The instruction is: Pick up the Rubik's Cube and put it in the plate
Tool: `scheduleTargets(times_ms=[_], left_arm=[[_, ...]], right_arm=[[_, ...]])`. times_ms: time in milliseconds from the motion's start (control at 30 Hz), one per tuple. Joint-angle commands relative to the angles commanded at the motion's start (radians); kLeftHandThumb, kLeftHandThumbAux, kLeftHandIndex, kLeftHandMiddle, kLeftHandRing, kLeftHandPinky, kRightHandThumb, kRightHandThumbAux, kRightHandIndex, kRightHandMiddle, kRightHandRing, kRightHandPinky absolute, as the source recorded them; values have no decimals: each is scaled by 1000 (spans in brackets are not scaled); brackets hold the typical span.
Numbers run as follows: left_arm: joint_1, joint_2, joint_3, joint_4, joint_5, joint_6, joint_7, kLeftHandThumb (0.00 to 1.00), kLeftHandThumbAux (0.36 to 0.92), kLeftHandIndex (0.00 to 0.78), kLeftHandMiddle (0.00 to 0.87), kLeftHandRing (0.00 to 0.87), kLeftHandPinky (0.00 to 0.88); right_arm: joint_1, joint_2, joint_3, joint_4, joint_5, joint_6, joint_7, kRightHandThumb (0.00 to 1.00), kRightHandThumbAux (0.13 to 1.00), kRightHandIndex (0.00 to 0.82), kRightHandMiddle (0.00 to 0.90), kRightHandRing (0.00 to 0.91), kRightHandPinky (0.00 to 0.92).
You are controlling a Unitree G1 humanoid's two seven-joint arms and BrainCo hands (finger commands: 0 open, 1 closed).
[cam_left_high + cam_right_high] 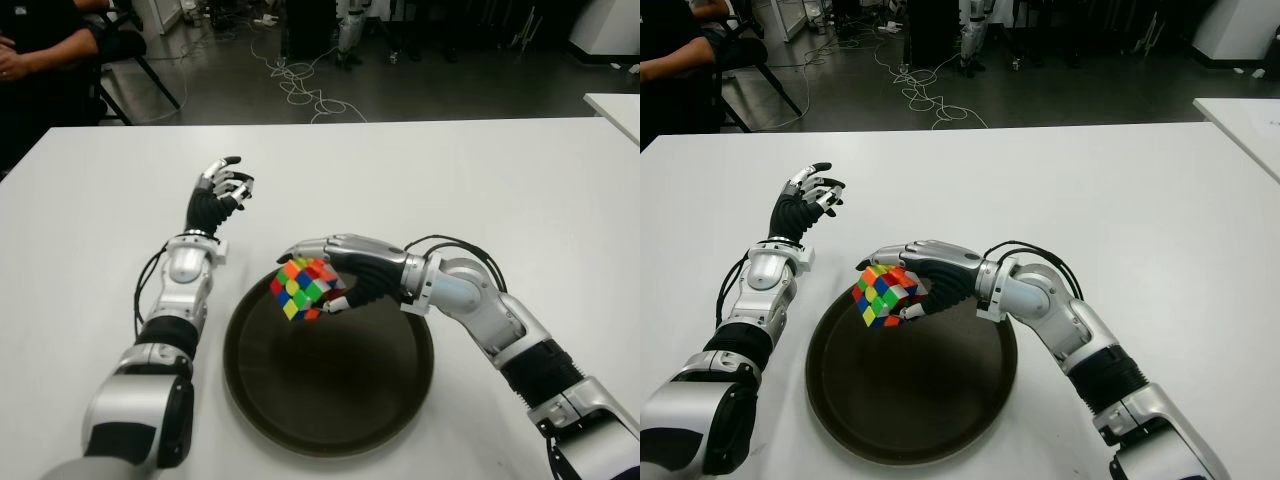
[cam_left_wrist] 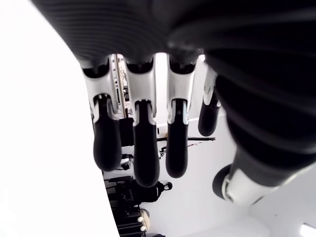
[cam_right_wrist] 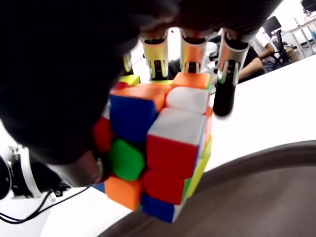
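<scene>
Gripped in the robot's right hand (image 1: 335, 275), whose metal fingers and thumb close around it, the scrambled multicoloured Rubik's Cube (image 1: 303, 288) hangs tilted over the far-left part of the round dark brown plate (image 1: 390, 410), apparently clear of its floor. To finish well, I judge the hand should lower it further inside the rim, level it, and only then let the fingers part. Beside the plate, on the white table (image 1: 500, 190), the left hand (image 1: 222, 190) shows idle with fingers loosely extended, holding nothing.
</scene>
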Motion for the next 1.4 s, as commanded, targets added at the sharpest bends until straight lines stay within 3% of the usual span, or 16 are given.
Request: scheduleTargets(times_ms=[1133, 1400], left_arm=[[4, 2, -1, -15, 2, 11, 1, 287, 708, 215, 405, 481, 551], [4, 3, 0, -14, -2, 3, -9, 296, 717, 217, 402, 473, 553]], right_arm=[[-9, 11, -3, 51, -10, -60, -51, 0, 645, 0, 6, 14, 17], [-57, -3, -27, 83, -5, -66, -54, 0, 635, 1, 5, 8, 4]])
